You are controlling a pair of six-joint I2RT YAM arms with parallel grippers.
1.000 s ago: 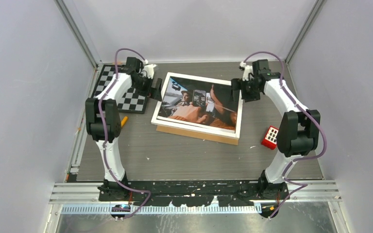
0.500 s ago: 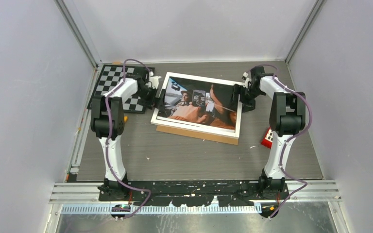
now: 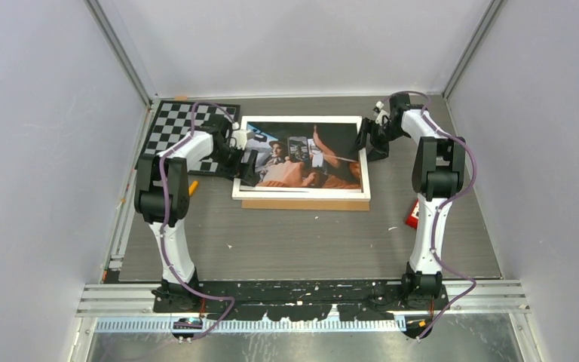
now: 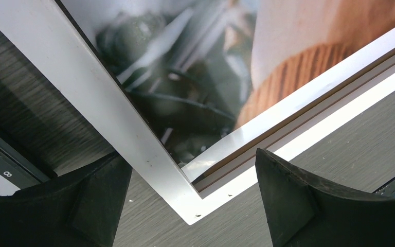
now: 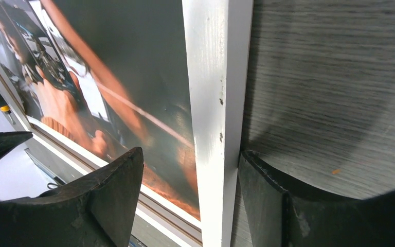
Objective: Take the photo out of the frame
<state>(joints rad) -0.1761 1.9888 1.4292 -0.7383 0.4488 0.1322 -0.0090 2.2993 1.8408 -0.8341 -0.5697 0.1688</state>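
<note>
From above, the large flat white-bordered picture frame (image 3: 301,194) with a pale wood rim lies face up on the grey wood-grain table (image 3: 301,241), towards 12 o'clock of its middle. The large rectangular colour photo (image 3: 301,154) of people in a car is inside it. My left gripper (image 3: 243,162) sits at the frame's 8 o'clock corner and my right gripper (image 3: 368,143) at its 2 o'clock end. A black-and-white checkerboard (image 3: 173,124) lies at 10 o'clock of the frame, partly under my left arm. A small red block (image 3: 415,215) shows at 4 o'clock, half hidden by my right arm. From my left wrist, my left gripper (image 4: 189,164) has its jaws spread wide, with the frame's white corner (image 4: 149,170) pointing down to 6 o'clock between the dark fingers (image 4: 298,206). The photo (image 4: 185,77) fills the view towards 12 o'clock, and I pinch nothing. From my right wrist, my right gripper (image 5: 190,157) straddles the frame's white border (image 5: 216,103). One finger hangs over the photo (image 5: 133,67) at 8 o'clock. The other is right against the border's outer edge at 4 o'clock, over bare table (image 5: 329,77). These jaws are still apart, not clamped.
</note>
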